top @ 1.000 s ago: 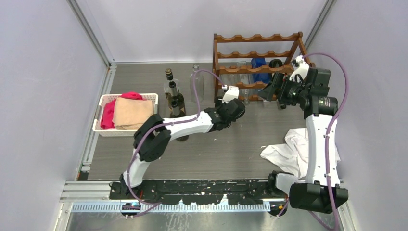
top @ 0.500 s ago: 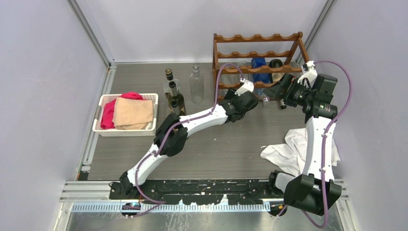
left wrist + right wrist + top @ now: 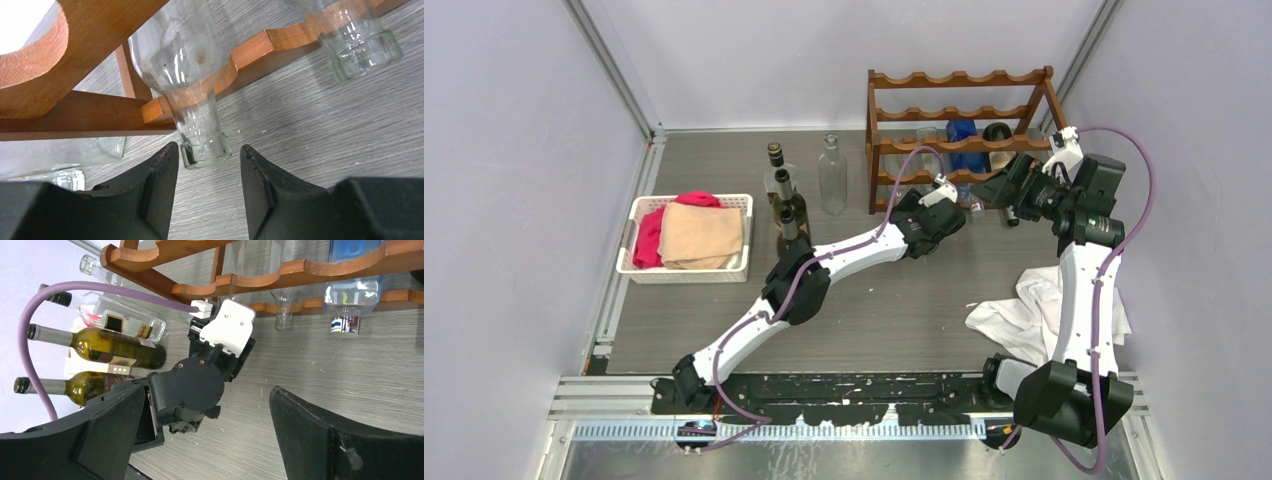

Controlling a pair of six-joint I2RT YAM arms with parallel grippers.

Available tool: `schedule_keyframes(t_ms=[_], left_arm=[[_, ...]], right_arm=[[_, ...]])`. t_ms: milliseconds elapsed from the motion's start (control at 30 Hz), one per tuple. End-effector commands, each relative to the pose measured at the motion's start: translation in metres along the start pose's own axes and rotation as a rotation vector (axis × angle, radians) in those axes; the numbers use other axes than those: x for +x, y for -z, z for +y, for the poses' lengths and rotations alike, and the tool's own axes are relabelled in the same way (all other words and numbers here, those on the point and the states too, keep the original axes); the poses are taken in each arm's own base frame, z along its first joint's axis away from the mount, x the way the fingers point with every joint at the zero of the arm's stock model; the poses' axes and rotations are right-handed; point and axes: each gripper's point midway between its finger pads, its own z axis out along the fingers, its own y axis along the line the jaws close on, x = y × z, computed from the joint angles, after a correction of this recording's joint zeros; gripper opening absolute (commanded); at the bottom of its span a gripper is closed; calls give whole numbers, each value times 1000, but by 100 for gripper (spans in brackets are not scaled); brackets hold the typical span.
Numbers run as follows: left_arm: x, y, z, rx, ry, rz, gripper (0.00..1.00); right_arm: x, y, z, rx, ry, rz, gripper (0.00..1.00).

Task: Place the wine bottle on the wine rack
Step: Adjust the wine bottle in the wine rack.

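The reddish-brown wine rack (image 3: 959, 128) stands at the back right. A clear glass bottle (image 3: 185, 55) lies on its lowest scalloped rail (image 3: 280, 40) with its neck sticking out. My left gripper (image 3: 209, 155) is open, and the bottle's mouth (image 3: 205, 150) sits just beyond its fingertips, touched by neither. In the top view the left gripper (image 3: 951, 203) is at the rack's foot. My right gripper (image 3: 999, 190) hovers in front of the rack's right end. Seen from the right wrist, the right gripper (image 3: 207, 392) is wide open with nothing in it.
Two dark green wine bottles (image 3: 786, 205) and a clear bottle (image 3: 831, 178) stand left of the rack. A blue bottle (image 3: 961, 135) and a dark one (image 3: 997, 133) lie in the rack. A white basket (image 3: 639, 270) of cloths sits left. A white cloth (image 3: 1024, 312) lies by the right arm.
My left arm has stretched right and forward to the rack's lowest tier, and its jaws have narrowed. The right gripper drew back slightly at first and has since held still.
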Motion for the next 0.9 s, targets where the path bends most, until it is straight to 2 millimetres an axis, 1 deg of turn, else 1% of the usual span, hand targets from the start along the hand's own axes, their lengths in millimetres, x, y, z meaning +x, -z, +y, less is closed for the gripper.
schedule_keyframes(t_ms=[0,167,367,500,700,800,867], left_arm=[[-25,4,13,-42,21,-51,48],[-29,4,15,-50,14,-59,48],[-29,0,13,-58,0,-61,48],[-27,-1,11,-50,-5,-56,37],[-22,-1,8,-35,-5,-41,25],[-16,-1,4,-15,4,-25,15],[-12,-1,1,2,14,-13,10]], right_arm=[[-11,1,6,-30,36,-36,100],[-10,0,5,-32,34,-33,100],[-10,-1,4,-31,32,-32,100],[-9,-1,4,-30,31,-31,100],[-10,-1,3,-30,30,-31,100],[-10,-1,4,-30,31,-31,100],[-10,-1,4,-30,32,-32,100]])
